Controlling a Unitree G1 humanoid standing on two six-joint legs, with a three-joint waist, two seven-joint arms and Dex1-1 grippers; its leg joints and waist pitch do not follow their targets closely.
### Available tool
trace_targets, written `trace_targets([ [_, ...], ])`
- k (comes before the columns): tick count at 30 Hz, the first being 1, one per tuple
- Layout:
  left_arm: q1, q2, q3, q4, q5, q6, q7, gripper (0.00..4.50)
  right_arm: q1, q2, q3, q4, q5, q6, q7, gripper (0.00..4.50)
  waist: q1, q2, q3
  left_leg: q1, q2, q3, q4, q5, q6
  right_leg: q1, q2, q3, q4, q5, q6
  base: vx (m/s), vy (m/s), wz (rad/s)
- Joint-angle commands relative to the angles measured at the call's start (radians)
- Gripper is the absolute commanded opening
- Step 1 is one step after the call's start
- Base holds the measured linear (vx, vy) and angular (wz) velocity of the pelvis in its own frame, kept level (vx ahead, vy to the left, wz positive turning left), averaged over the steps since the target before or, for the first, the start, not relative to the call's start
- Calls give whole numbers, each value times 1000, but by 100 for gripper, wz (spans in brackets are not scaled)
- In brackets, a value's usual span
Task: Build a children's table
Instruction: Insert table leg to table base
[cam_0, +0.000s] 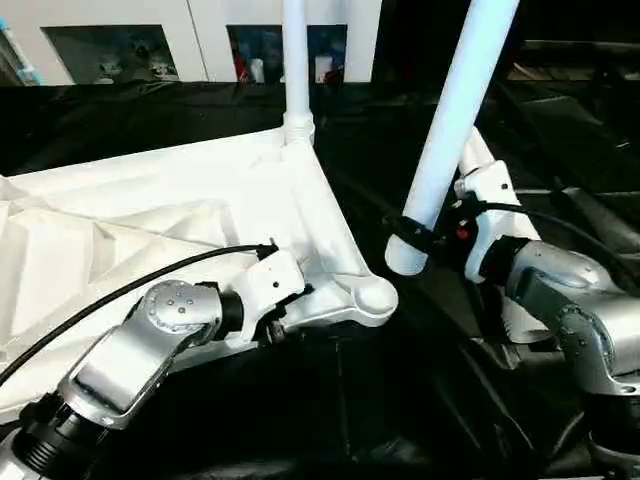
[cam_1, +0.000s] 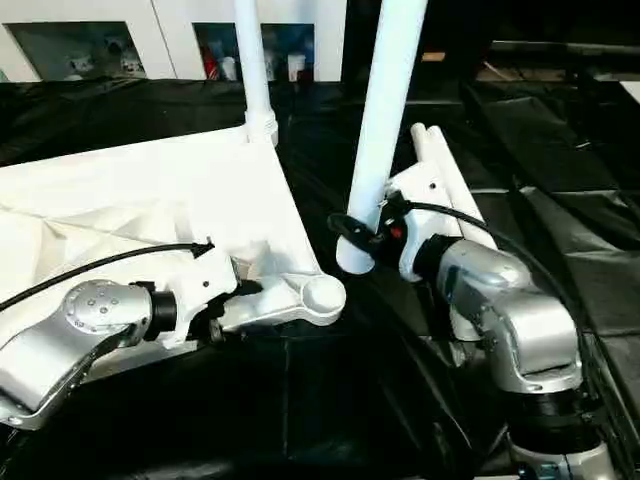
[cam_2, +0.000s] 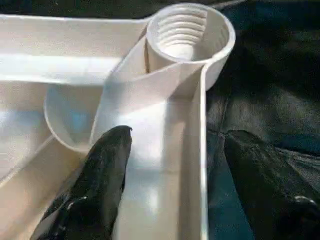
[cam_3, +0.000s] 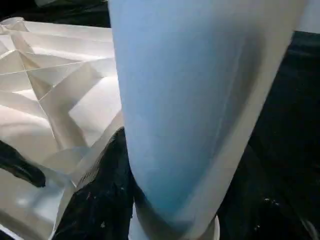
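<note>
So the tabletop is lying underside up on the black sheet, which makes sense since the sockets need to face up. One leg is already standing in the far corner. The left gripper has its jaws spread wide either side of the rim by the near socket, probably steadying it. The right gripper is clamped around a second leg, tilted, its end just beside that socket, not in yet.

Left tool open, right tool clamped.
</note>
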Motion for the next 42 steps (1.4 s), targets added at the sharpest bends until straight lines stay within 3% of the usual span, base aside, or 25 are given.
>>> trace_targets([
  [1, 18, 13, -1, -48, -3, 31, -11, 294, 8, -1, 3, -36, 0, 13, -6, 186, 0, -2, -60, 45, 112, -55, -83, -170, 33, 36, -75, 54, -62, -97, -287, 0, 0, 0],
  [6, 26, 36, -16, -81, -14, 54, -19, 256, 11, -1, 5, -35, -1, 13, -11, 186, -1, -1, -56, 48, 111, -57, -89, -225, -4, 31, -74, 56, -68, -175, -258, 0, 0, 0],
  [9, 29, 40, -22, -91, -12, 76, -21, 237, 11, 2, 7, -35, -1, 13, -13, 186, -1, 1, -57, 49, 112, -57, -89, -218, -10, 31, -75, 56, -68, -164, -256, 0, 0, 0],
  [13, 30, 41, -20, -98, -1, 93, -23, 214, 10, 4, 8, -36, -1, 14, -14, 186, -1, 1, -59, 46, 110, -56, -87, -189, -2, 34, -74, 55, -63, -113, -264, 0, 0, 0],
  [15, 24, 37, -17, -81, 12, 85, -13, 178, 10, 6, 9, -36, 0, 15, -16, 186, -1, 1, -60, 46, 110, -56, -86, -180, 5, 34, -75, 55, -63, -98, -268, 0, 0, 0],
  [26, 18, 62, -36, -62, 27, 78, -39, 95, 6, 7, 13, -33, 4, 12, -16, 186, -1, 1, -58, 48, 110, -56, -88, -209, -3, 32, -75, 56, -67, -147, -258, 0, 0, 0],
  [35, 25, 89, -53, -61, 47, 75, -62, 32, 4, 8, 11, -31, 3, 11, -17, 186, -2, 1, -60, 47, 110, -55, -86, -180, 6, 34, -75, 55, -63, -104, -268, 0, 0, 0],
  [39, 20, 72, -25, -26, 53, 36, -45, 6, -3, 10, 8, -26, 5, 13, -18, 186, -2, 0, -59, 47, 110, -55, -87, -190, 8, 34, -76, 55, -65, -121, -267, 0, 0, 0],
  [42, 17, 53, -2, 2, 36, -53, -67, 6, -7, 14, 7, -24, 9, 16, -18, 186, -1, -1, -59, 47, 110, -55, -87, -199, 6, 32, -76, 56, -67, -138, -264, 0, 0, 0],
])
